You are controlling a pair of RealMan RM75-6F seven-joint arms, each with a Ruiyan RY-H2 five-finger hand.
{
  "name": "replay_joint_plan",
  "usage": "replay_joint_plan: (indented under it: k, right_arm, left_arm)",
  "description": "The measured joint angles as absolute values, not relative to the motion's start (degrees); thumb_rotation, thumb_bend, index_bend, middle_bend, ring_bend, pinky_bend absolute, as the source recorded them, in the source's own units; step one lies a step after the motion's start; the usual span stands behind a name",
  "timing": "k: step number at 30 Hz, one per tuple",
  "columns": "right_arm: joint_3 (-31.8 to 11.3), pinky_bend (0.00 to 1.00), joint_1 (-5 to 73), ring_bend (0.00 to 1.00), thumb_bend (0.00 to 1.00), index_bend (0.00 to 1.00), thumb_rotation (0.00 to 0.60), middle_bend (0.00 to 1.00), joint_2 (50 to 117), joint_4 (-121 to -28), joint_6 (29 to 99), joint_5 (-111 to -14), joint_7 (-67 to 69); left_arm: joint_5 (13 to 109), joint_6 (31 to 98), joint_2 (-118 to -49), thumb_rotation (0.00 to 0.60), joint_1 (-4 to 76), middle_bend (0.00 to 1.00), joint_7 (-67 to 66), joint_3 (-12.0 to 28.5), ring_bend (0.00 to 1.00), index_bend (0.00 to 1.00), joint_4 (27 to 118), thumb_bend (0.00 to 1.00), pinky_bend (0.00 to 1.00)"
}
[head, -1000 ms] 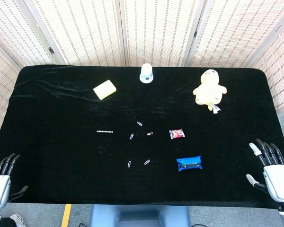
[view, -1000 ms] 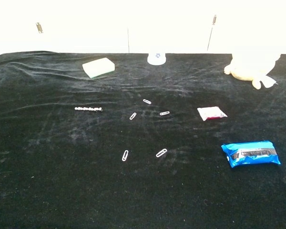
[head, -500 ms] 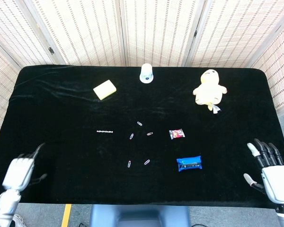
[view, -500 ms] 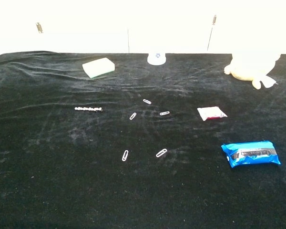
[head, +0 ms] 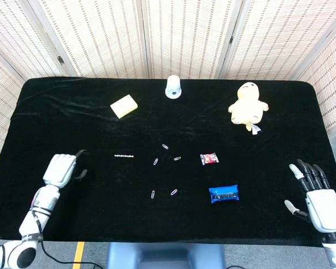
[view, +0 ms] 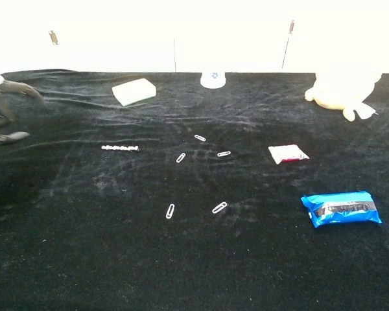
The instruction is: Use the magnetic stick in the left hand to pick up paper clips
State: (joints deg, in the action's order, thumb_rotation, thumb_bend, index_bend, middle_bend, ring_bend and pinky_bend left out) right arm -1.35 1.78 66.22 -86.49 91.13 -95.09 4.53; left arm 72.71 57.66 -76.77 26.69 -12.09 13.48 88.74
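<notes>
The magnetic stick [head: 124,156] [view: 120,148], a short beaded rod, lies on the black cloth left of centre. Several paper clips [head: 156,161] [view: 181,157] are scattered in the middle of the table, none touching the stick. My left hand [head: 61,169] [view: 3,116] hovers over the left part of the table, a little left of the stick, fingers apart and holding nothing. My right hand [head: 316,193] sits at the front right edge, fingers spread and empty, seen only in the head view.
A yellow sponge [head: 124,106] and a white cup [head: 173,86] stand at the back, a plush duck [head: 247,106] at the back right. A red candy packet [head: 209,158] and a blue packet [head: 224,193] lie right of the clips.
My left hand has moved from the front left corner in over the table toward the stick. The right hand shifted slightly inward.
</notes>
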Motion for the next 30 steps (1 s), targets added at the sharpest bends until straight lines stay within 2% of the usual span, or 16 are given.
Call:
replay_joint_plan:
  k: [4, 9, 30]
  right_arm:
    - [-1.87, 0.00, 1.82, 0.04, 0.24, 0.00, 0.600, 0.00, 66.34, -84.91, 92.45, -94.89, 7.54]
    - [-2.45, 0.00, 2.38, 0.04, 0.23, 0.00, 0.600, 0.00, 66.15, -84.58, 90.85, -93.11, 9.34]
    - [-3.24, 0.00, 4.07, 0.04, 0.24, 0.00, 0.600, 0.00, 65.66, -84.32, 87.03, -89.79, 11.48]
  left_arm:
    - [68.89, 52.63, -79.49, 0.600, 30.72, 1.00, -11.92, 14.26, 1.00, 0.33, 84.89, 0.42, 1.00]
    - [66.04, 48.36, -83.24, 0.600, 34.99, 1.00, -10.79, 14.93, 1.00, 0.34, 79.99, 0.42, 1.00]
    - [57.75, 41.89, -91.57, 0.600, 42.73, 1.00, -10.32, 14.56, 1.00, 0.36, 66.76, 0.42, 1.00]
